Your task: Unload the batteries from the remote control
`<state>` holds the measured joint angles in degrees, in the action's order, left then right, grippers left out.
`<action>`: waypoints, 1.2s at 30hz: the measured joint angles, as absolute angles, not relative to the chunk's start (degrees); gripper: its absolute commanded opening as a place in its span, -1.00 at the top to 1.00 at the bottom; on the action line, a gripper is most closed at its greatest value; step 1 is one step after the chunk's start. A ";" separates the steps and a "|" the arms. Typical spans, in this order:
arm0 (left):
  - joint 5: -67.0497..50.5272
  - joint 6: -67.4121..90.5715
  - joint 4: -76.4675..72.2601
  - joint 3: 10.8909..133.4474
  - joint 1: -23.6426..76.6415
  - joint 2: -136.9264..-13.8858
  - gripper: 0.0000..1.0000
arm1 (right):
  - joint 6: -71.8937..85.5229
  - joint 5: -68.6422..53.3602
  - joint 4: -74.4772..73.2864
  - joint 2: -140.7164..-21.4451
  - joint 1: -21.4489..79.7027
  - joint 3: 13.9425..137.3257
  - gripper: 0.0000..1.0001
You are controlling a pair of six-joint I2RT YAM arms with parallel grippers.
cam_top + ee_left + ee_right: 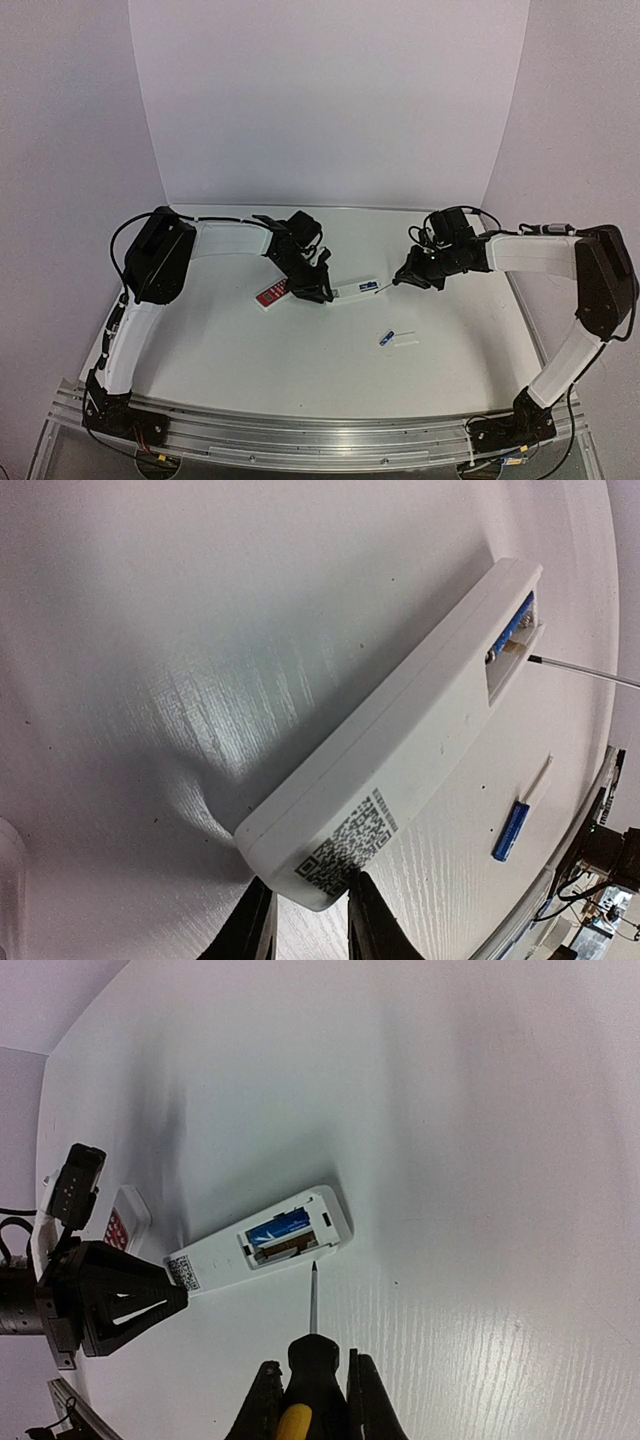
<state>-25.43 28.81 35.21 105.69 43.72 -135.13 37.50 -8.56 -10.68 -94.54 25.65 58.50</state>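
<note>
Long slim white plastic remote control (pixel 225 1260) lies near centre of frame; one small blue cylindrical battery (pixel 278 1228) sits in its open bay; left gripper (pixel 308 917) pinches its coded end; right gripper (pixel 315 1392) clamps a black-handled screwdriver (pixel 313 1350); the cell looks light, smooth, prone to roll; lever under its exposed end.

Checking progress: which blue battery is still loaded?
The small blue cylindrical cell in the slim white remote's open bay; the other cell lies loose on the table.

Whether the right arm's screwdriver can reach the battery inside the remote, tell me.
Probably yes: the battery lies uncovered, the screwdriver tip sits just beside the remote, nothing between.
</note>
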 measured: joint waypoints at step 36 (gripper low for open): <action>-24.46 21.08 36.39 111.55 42.55 -138.54 -0.03 | 25.76 -6.35 -12.76 -94.41 25.65 64.93 1.00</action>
<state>-24.46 21.08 36.39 111.55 42.55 -138.54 25.76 -6.35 -12.76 -94.41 25.65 64.93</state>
